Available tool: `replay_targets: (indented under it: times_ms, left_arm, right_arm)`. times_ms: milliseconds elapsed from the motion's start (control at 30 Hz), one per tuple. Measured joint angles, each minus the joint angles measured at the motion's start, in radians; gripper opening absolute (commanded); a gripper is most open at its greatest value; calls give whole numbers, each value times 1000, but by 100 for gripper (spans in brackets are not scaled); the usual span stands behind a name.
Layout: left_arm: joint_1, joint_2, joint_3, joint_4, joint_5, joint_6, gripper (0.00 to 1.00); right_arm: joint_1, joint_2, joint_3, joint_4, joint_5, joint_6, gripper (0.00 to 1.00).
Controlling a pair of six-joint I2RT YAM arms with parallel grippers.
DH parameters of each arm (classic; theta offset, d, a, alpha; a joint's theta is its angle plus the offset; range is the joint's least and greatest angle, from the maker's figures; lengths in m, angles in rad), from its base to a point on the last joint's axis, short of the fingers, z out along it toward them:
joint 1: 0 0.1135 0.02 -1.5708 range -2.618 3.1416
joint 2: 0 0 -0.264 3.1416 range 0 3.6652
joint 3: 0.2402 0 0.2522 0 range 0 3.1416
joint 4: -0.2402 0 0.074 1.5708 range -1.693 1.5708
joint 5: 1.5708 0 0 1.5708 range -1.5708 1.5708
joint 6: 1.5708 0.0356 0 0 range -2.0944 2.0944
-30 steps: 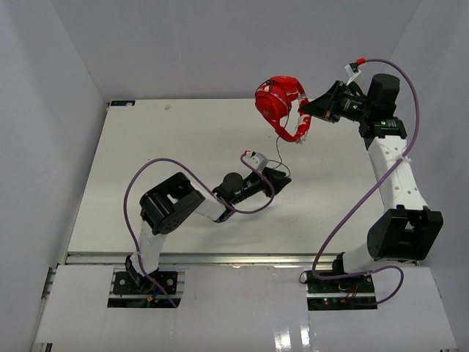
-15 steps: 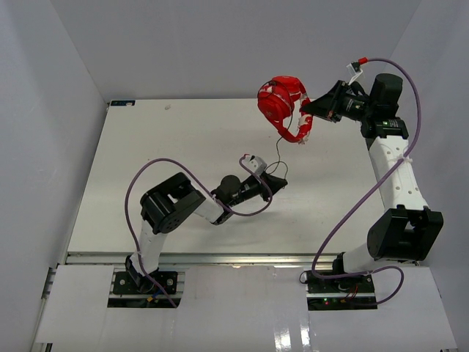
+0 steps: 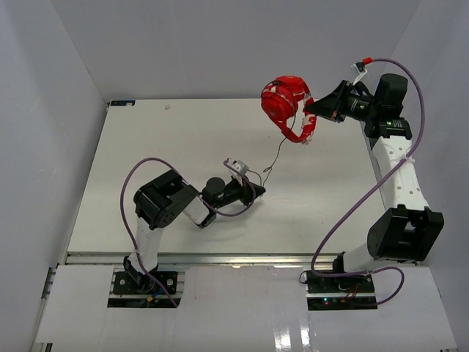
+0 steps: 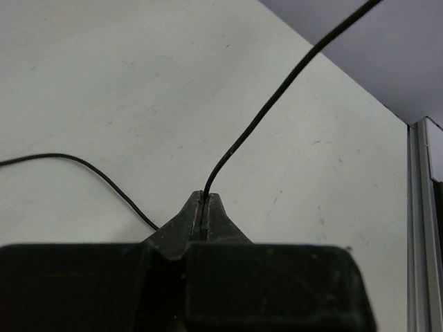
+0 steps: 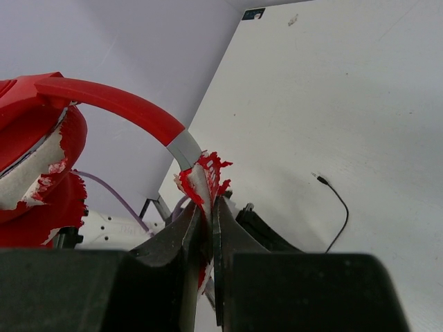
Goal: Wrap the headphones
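The red headphones (image 3: 282, 103) hang in the air above the table's far right. My right gripper (image 3: 311, 114) is shut on the torn red-and-white padding at one end of the headband (image 5: 118, 104); an ear cup (image 5: 34, 159) shows at the left of the right wrist view, with the gripper (image 5: 206, 204) below it. The thin black cable (image 3: 274, 155) runs down from the headphones to my left gripper (image 3: 258, 189), which is low over the table and shut on it (image 4: 204, 197). The cable (image 4: 277, 90) rises slack from the jaws. The plug (image 5: 320, 178) lies on the table.
The white table (image 3: 146, 161) sits between grey walls on the left, back and right. Purple robot cables (image 3: 135, 183) loop beside both arms. A metal rail (image 4: 419, 228) runs along the table's edge.
My left gripper has drawn back to the left and nearer the arm bases, pulling the cable with it. My right gripper has shifted slightly right and up with the headphones.
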Motion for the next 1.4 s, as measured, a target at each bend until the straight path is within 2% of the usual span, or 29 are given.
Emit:
replay_targets:
  times_ms: [100, 233, 367, 467, 567, 733, 933, 1100, 1267, 1400]
  left_arm:
    - [74, -19, 24, -116, 36, -16, 0]
    - [192, -19, 193, -371, 105, -14, 0]
    - [306, -10, 441, -676, 218, 12, 0]
    - [379, 0, 639, -913, 323, 37, 0]
    - [446, 8, 823, -1128, 428, 69, 0]
    - [513, -7, 988, -1425, 563, 119, 0]
    - [482, -110, 960, -1620, 634, 90, 0]
    - [363, -163, 957, -1653, 688, -8, 0]
    - [219, -168, 917, -1582, 728, -162, 0]
    - [172, -189, 835, -1459, 734, -314, 0]
  right_arm:
    - [-6, -3, 0, 0, -39, -21, 8]
    - [-8, -25, 10, -41, -108, -115, 8]
    - [40, -63, 82, -282, -94, -506, 8]
    - [153, -120, 75, -453, -1, -805, 8]
    - [279, -205, -32, -527, 140, -1030, 8]
    - [407, -275, -218, -514, 470, -1227, 8]
    - [493, -249, -341, -350, 891, -1280, 8]
    - [589, -193, -399, -163, 1173, -1224, 8]
    - [609, -86, -388, -22, 1353, -1089, 8]
    - [592, -14, -350, 27, 1442, -975, 8]
